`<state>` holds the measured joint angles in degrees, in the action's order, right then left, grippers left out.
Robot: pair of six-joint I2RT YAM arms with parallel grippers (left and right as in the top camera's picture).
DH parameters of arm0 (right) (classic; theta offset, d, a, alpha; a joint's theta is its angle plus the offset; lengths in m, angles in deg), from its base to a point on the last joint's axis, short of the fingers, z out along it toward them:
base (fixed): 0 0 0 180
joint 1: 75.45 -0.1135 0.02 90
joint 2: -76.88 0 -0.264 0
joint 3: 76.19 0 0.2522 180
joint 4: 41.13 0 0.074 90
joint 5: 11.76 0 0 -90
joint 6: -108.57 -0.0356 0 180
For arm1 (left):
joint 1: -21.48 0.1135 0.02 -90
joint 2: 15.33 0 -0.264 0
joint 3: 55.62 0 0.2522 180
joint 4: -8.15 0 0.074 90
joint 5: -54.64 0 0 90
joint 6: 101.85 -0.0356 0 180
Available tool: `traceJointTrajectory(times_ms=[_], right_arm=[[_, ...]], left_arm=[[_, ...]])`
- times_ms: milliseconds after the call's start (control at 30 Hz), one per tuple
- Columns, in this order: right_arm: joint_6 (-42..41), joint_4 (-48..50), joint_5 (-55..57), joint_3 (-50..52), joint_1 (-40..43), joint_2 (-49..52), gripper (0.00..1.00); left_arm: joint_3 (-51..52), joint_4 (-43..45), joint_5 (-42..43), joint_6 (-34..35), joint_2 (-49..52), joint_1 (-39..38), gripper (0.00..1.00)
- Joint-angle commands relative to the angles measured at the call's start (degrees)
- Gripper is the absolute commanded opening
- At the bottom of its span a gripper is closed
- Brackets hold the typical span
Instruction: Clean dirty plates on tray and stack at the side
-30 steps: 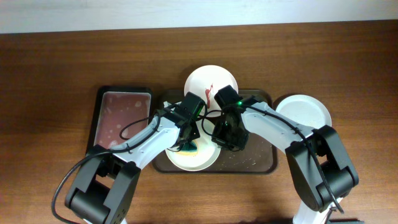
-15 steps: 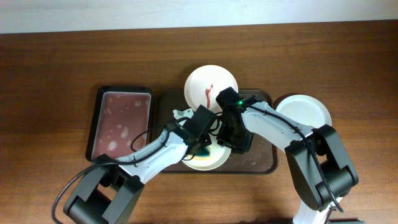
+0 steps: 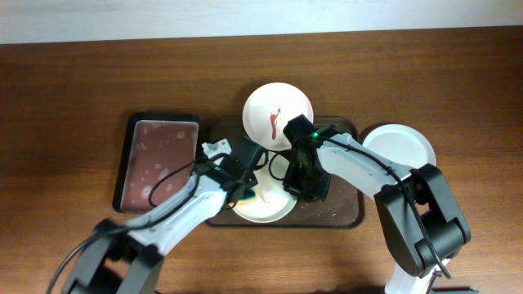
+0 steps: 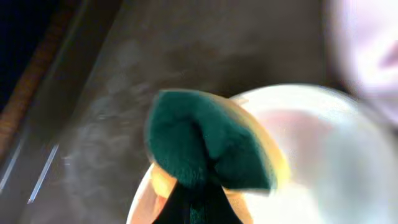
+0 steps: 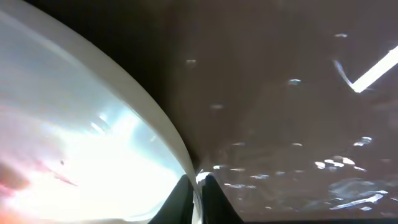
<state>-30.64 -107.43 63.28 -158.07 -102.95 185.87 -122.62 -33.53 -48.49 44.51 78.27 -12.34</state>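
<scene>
A white plate (image 3: 265,206) with faint red smears lies on the dark brown tray (image 3: 343,214). My left gripper (image 3: 245,193) is shut on a green and yellow sponge (image 4: 208,146) that rests on this plate (image 4: 311,143). My right gripper (image 3: 288,181) is shut on the plate's right rim (image 5: 155,121). A second plate (image 3: 278,113) with a red smear overlaps the tray's back edge. A third white plate (image 3: 400,149) with no smear showing sits on the table to the right of the tray.
A smaller black-rimmed tray (image 3: 159,159) with a pinkish base lies to the left of the brown tray. The wooden table (image 3: 73,98) extends all around. Wet streaks show on the brown tray's floor (image 5: 323,124).
My left gripper with the sponge swept right across the plate, then back left. The plate shifted a little under it. My right gripper kept its hold on the rim.
</scene>
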Motion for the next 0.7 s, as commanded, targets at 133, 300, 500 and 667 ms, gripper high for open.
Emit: traceJointTrajectory(times_ms=[133,300,500,667], right_arm=[[0.76,-0.63,3.63,0.72,0.5,1.01,0.09],[0.74,-0.66,3.61,0.72,0.5,1.01,0.09],[0.74,-0.68,3.58,0.72,0.5,1.01,0.09],[0.74,-1.07,3.61,0.72,0.5,1.01,0.09]], left_arm=[[1.01,4.13,10.91,-4.92,-2.49,-2.29,0.0],[2.91,11.89,10.71,-0.98,3.21,-6.32,0.0],[3.1,6.49,-9.51,4.74,12.41,-8.76,0.0],[3.1,4.7,-13.05,6.82,12.76,-5.29,0.0]])
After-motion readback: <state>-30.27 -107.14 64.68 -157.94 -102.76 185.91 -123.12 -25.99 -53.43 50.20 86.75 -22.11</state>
